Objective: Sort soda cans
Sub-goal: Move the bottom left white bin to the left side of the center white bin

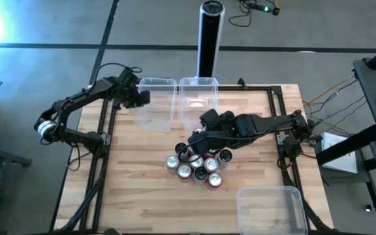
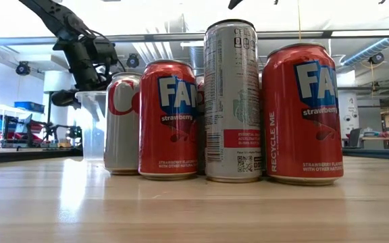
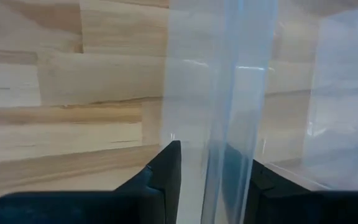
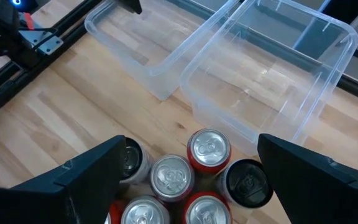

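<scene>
Several soda cans point(image 1: 198, 164) stand upright in a cluster on the wooden table's middle; red, silver and black ones show, with silver or black tops point(image 4: 209, 148). The low view shows red strawberry cans point(image 2: 169, 118) and a taller silver can point(image 2: 231, 101) up close. My right gripper point(image 4: 197, 180) hangs open above the cluster point(image 1: 196, 140), touching nothing. My left gripper point(image 1: 141, 98) is at the far left clear bin point(image 1: 156, 104), partly open, with its fingers on either side of the bin's wall point(image 3: 229, 93). My left gripper point(image 3: 216, 155) straddles the left bin's thin clear wall from above, slanting down, one finger point(image 3: 166, 174) outside and one point(image 3: 260, 180) inside. A gap shows between the outer finger and the wall; whether the inner finger touches it, I cannot tell. The bin rests on the table.
A second clear bin point(image 1: 198, 104) stands right beside the first at the far edge. A third clear bin point(image 1: 269, 205) sits at the near right corner. A tall black-and-silver cylinder point(image 1: 209, 39) stands behind the table. Bare wood lies at the near left.
</scene>
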`<move>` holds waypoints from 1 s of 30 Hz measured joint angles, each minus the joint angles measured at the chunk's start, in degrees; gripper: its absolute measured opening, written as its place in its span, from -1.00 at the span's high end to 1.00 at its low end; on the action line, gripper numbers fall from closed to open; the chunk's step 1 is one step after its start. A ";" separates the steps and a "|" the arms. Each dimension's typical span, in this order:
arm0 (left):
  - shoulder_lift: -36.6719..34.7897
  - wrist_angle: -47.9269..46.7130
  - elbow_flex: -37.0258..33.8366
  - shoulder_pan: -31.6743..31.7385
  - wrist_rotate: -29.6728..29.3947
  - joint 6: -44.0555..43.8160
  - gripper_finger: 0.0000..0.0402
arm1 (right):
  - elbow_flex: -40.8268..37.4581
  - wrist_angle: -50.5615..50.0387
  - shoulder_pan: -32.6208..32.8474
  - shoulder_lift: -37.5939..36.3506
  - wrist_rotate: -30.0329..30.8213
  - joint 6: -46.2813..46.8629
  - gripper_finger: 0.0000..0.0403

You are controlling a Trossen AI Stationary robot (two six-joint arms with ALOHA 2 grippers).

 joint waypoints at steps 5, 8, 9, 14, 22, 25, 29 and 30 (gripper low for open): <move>-0.11 -0.07 0.00 -0.04 -0.90 -3.71 0.62 | 0.00 0.09 0.00 0.00 0.05 -0.01 -0.78; -0.15 -0.88 0.00 -0.04 -1.67 -4.65 0.62 | 0.00 0.09 0.00 0.00 0.07 -0.02 -0.78; -0.17 -1.48 0.00 -0.04 -2.50 -5.05 0.62 | 0.00 0.09 0.00 0.00 0.08 -0.02 -0.78; -0.56 -2.28 -0.02 -0.09 -4.53 -6.45 0.62 | 0.00 0.09 0.00 0.00 0.10 -0.04 -0.78; -0.63 -1.95 0.00 -0.13 -3.91 -6.47 0.62 | 0.00 0.03 -0.13 0.00 0.57 -0.63 -0.78; -0.63 -1.97 0.36 -0.17 -2.60 -7.28 0.62 | 0.00 0.02 -0.13 0.00 0.57 -0.59 -0.78; -0.63 -2.61 1.17 -0.20 -1.25 -8.17 0.62 | 0.00 0.02 -0.13 0.00 0.57 -0.57 -0.78; -0.63 -3.03 1.29 -0.20 -1.25 -8.19 0.62 | 0.00 0.02 -0.13 0.00 0.57 -0.53 -0.78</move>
